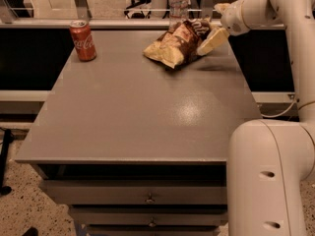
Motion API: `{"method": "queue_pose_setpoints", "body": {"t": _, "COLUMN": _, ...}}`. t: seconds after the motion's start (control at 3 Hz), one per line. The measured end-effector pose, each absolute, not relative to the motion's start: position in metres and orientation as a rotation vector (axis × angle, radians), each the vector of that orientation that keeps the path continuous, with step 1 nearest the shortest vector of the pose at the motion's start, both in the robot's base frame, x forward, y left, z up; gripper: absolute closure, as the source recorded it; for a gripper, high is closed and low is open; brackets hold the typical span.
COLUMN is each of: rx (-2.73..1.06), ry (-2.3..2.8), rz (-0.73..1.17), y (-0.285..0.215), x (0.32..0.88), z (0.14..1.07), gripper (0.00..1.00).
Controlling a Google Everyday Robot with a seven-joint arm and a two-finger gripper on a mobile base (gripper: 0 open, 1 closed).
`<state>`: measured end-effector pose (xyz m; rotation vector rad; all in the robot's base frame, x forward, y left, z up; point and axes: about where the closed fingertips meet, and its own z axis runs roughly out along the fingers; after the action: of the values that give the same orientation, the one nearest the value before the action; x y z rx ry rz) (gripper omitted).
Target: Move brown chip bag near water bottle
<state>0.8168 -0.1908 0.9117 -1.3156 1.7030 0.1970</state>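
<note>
– Since we begin at the far right of the grey table (138, 112), where is the gripper (211, 39) exactly?
– At the right end of the brown chip bag (176, 47), touching it or just beside it, low over the table. It is open and does not clamp the bag.
– And the bag?
– It lies near the far edge, its pale yellow end toward the front-left. The water bottle (178, 3) stands upright directly behind it, very near; the bag overlaps the bottle's foot from this angle, so I cannot say if they touch.
– So the task is nearly finished?
– I judge yes. The bag is already near the bottle and well apart from the Coca-Cola can (82, 41) at the far left. What is left, I think, is only to take the arm (258, 8) away.
– And the containers?
– The bottle is clear, but its filling I cannot make out. The bag looks closed and crumpled. The drawers (147, 193) under the table are shut, so their content is hidden.
</note>
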Motion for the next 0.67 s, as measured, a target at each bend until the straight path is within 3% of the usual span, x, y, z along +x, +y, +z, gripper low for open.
{"method": "queue_pose_setpoints", "body": {"t": 0.67, "rx": -1.266, "ry": 1.698, "rz": 0.296, "y": -0.245, "x": 0.735, "z": 0.974, "gripper": 0.0}}
